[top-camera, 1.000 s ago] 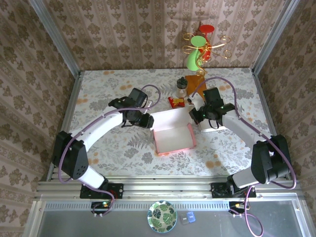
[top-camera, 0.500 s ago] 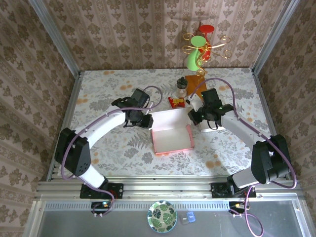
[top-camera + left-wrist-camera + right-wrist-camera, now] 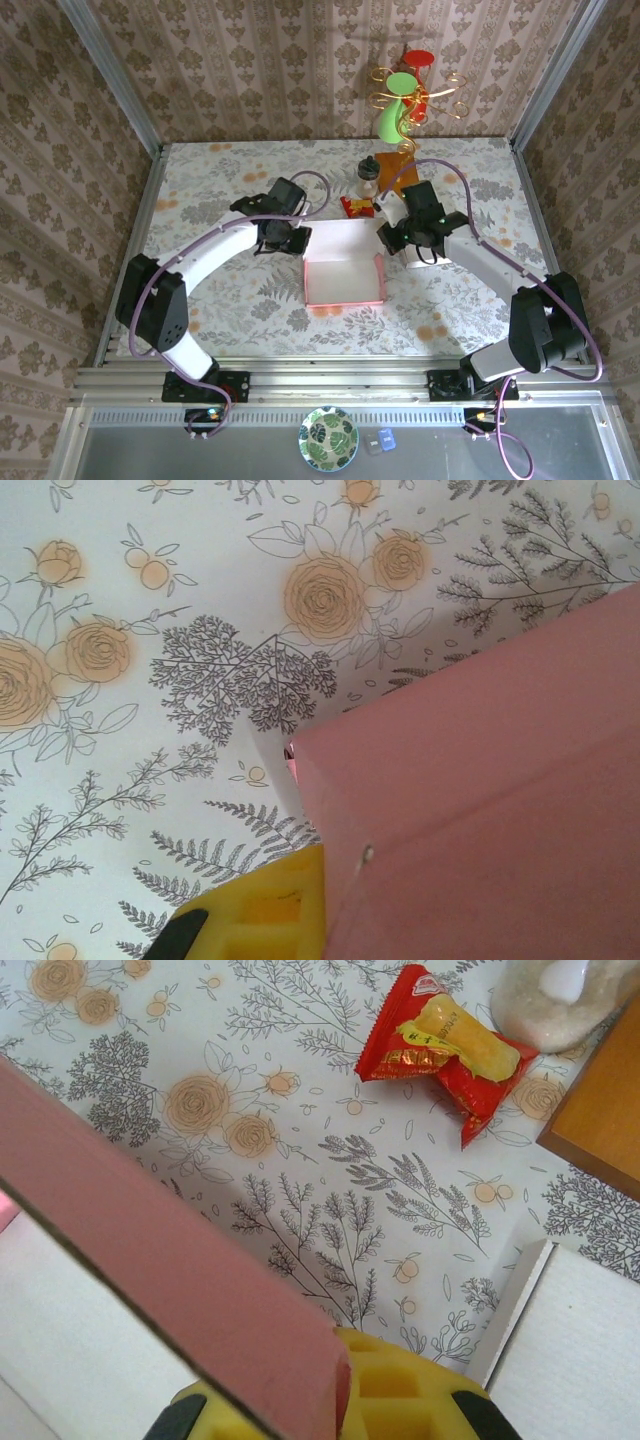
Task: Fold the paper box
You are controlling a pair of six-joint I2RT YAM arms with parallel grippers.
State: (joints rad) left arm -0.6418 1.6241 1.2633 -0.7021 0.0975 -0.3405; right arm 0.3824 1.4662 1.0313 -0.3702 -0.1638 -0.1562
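Note:
The paper box [image 3: 343, 266] stands open-topped at the middle of the table, pink outside and white inside, with its walls raised. My left gripper [image 3: 298, 241] is shut on the box's far-left wall; in the left wrist view that pink wall [image 3: 480, 780] covers the right side, with one yellow finger [image 3: 262, 905] pressed against it. My right gripper [image 3: 389, 240] is shut on the far-right wall. In the right wrist view that pink wall [image 3: 170, 1260] runs down between the yellow fingers [image 3: 400, 1390], and the white inside [image 3: 70, 1340] shows at lower left.
A red snack packet [image 3: 440, 1045], a small jar [image 3: 369, 177] and an orange wooden block [image 3: 398, 168] lie just beyond the box. A white square card [image 3: 590, 1340] sits under the right arm. A wire stand with green and red pieces [image 3: 405, 95] is at the back.
My left gripper has moved in against the box's left wall and shut on it. The box has turned square to the table edge and shifted slightly left. The right gripper stayed shut on its wall.

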